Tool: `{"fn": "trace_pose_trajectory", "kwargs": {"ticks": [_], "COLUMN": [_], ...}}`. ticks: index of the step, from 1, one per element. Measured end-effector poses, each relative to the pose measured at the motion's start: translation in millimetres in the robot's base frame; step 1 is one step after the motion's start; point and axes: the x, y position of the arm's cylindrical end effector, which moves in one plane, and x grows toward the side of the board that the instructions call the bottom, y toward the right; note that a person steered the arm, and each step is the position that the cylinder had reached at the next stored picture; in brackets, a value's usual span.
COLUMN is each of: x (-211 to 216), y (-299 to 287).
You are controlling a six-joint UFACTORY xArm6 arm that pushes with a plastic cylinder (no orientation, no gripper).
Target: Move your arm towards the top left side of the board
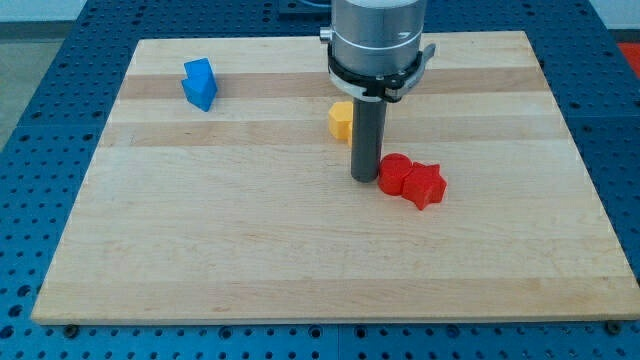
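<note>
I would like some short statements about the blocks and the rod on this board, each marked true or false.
1. My tip is just left of the red blocks. True.
2. The blue block lies at the view's bottom right. False: it is at the top left.
3. The yellow block is partly hidden by the rod. True.
4. The two red blocks lie far apart. False: they touch.
</note>
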Motion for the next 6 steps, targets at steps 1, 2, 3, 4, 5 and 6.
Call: {"fn": "trace_pose_trajectory", "kwargs": {"ticks": [1, 2, 3, 4, 5, 6], "x": [-2, -11, -12, -14, -29, -62], "y": [0, -8, -62, -142, -227, -298]}}
